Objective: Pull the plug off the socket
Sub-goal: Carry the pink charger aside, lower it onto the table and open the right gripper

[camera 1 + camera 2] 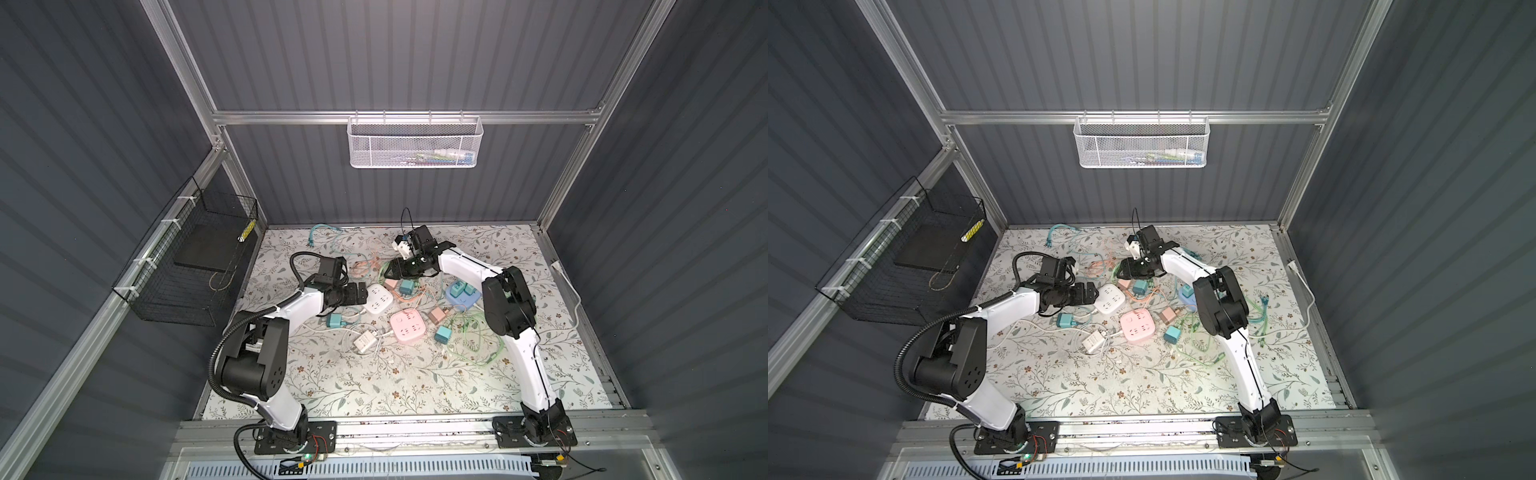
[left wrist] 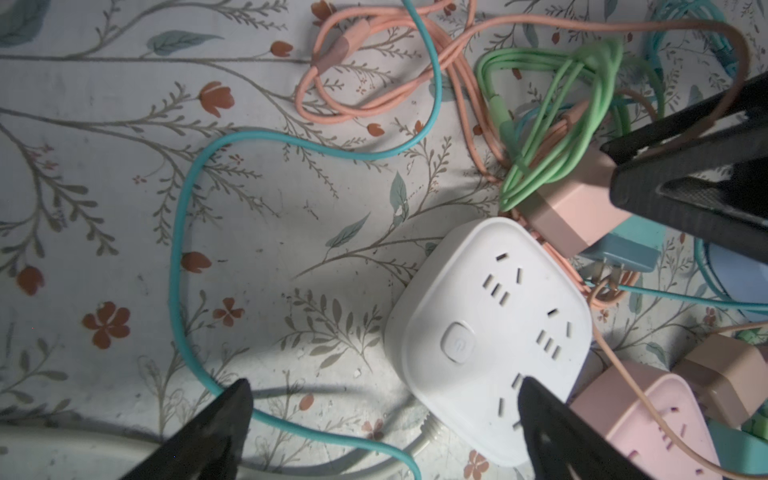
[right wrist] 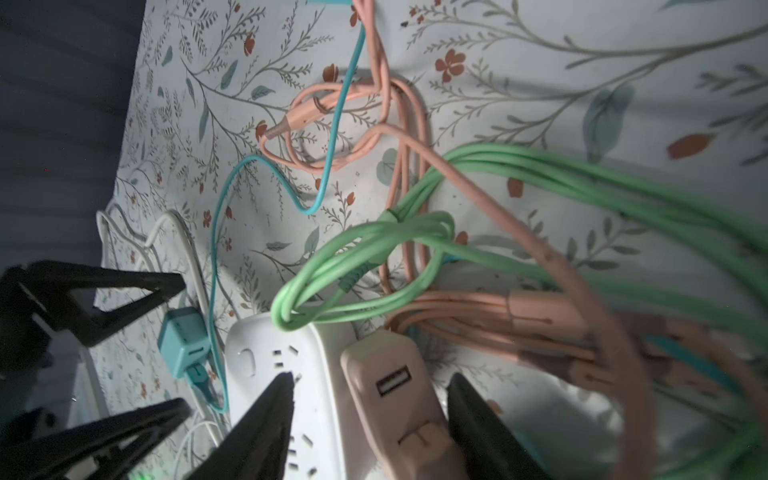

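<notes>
The white socket cube [image 1: 379, 298] [image 1: 1109, 298] lies mid-table, and all the slots on its top face [image 2: 490, 332] that show are bare. A pale pink plug [image 3: 399, 395] with a USB port lies on its side against the socket's edge [image 3: 320, 374]; in both top views it [image 1: 390, 284] [image 1: 1124, 284] sits just behind the cube. My right gripper [image 3: 372, 376] [image 1: 388, 272] straddles the plug, open, with a clear gap on the socket side. My left gripper [image 2: 382, 386] [image 1: 363, 295] is open wide, one finger [image 2: 540, 411] over the socket's near corner.
A pink socket cube [image 1: 407, 326], a blue socket [image 1: 461, 293], teal chargers [image 1: 334, 320] and a white adapter [image 1: 363, 343] crowd the middle. Green [image 3: 374, 249], salmon [image 2: 374, 104] and teal [image 2: 178, 249] cables tangle around them. A black wire basket [image 1: 187, 266] hangs left, a white one [image 1: 415, 143] behind.
</notes>
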Robot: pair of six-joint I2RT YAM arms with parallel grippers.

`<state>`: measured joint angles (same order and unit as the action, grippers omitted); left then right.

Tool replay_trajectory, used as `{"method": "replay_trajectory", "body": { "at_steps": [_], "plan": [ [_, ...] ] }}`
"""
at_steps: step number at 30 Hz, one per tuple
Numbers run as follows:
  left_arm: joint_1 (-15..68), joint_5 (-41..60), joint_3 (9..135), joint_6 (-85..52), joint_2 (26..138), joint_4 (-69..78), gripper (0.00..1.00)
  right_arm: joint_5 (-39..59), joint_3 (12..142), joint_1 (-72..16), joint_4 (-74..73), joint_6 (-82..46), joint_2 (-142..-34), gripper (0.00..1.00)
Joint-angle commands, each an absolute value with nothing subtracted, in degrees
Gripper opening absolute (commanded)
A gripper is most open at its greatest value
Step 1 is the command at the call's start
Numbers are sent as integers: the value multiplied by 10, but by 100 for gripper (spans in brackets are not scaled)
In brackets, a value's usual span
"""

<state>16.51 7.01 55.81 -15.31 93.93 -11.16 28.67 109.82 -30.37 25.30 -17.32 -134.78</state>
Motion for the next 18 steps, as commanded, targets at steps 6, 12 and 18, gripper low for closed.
{"method": "replay_trajectory", "body": {
  "at_steps": [6,12,18],
  "plan": [
    [201,12,577,-150,906,-126,100,231,1075,-301,262,-157,-1281,84],
    [235,-35,596,-142,902,-131,100,210,1039,-300,253,-144,-1216,99],
    [261,-54,608,-138,892,-117,100,170,963,-300,198,-126,-1128,99]
  ]
}}
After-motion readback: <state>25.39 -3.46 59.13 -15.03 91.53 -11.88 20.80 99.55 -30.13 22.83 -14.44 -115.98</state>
